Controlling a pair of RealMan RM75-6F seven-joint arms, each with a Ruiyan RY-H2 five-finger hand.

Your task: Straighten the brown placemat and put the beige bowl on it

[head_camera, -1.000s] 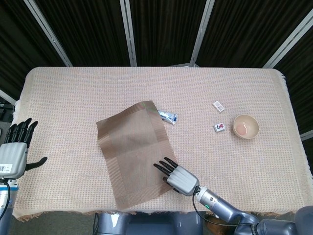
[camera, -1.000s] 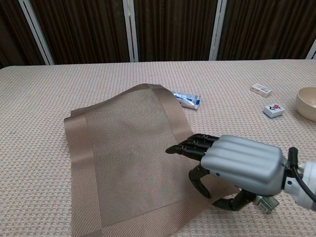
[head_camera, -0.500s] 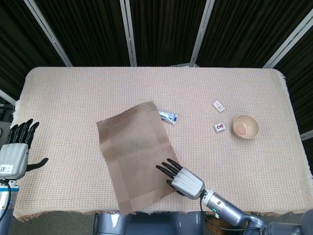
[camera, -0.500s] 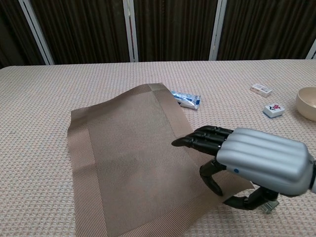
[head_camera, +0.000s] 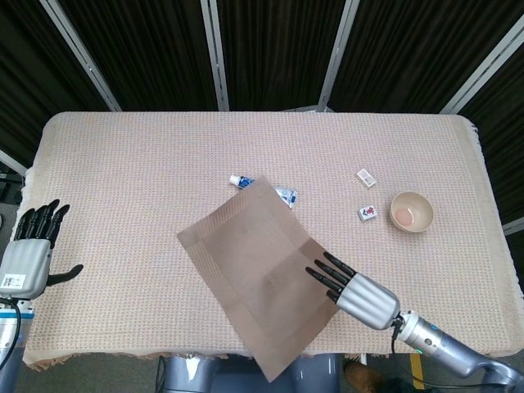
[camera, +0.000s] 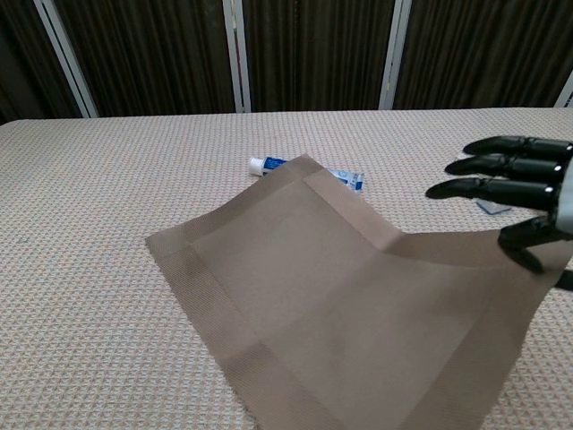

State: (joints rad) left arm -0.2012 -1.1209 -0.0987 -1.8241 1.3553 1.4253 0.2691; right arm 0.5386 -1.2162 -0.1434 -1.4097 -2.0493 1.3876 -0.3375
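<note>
The brown placemat (head_camera: 254, 270) lies skewed at the table's front middle, one corner hanging past the front edge. My right hand (head_camera: 352, 291) pinches its right edge and holds that side raised off the cloth. In the chest view the placemat (camera: 313, 278) slopes up to my right hand (camera: 515, 187), whose other fingers are spread. The beige bowl (head_camera: 412, 212) stands upright at the right, apart from the mat; the chest view does not show it. My left hand (head_camera: 31, 250) hovers open over the table's left edge, holding nothing.
A small blue and white tube (head_camera: 264, 186) lies just past the mat's far corner, also seen as the tube (camera: 304, 168) in the chest view. Two small tiles (head_camera: 366, 178) (head_camera: 368, 214) lie left of the bowl. The woven tablecloth (head_camera: 123, 180) covers the table.
My right hand has moved right and up, dragging and lifting the placemat's right side. The mat has turned counterclockwise and uncovered the tube's cap end. The left hand has barely moved.
</note>
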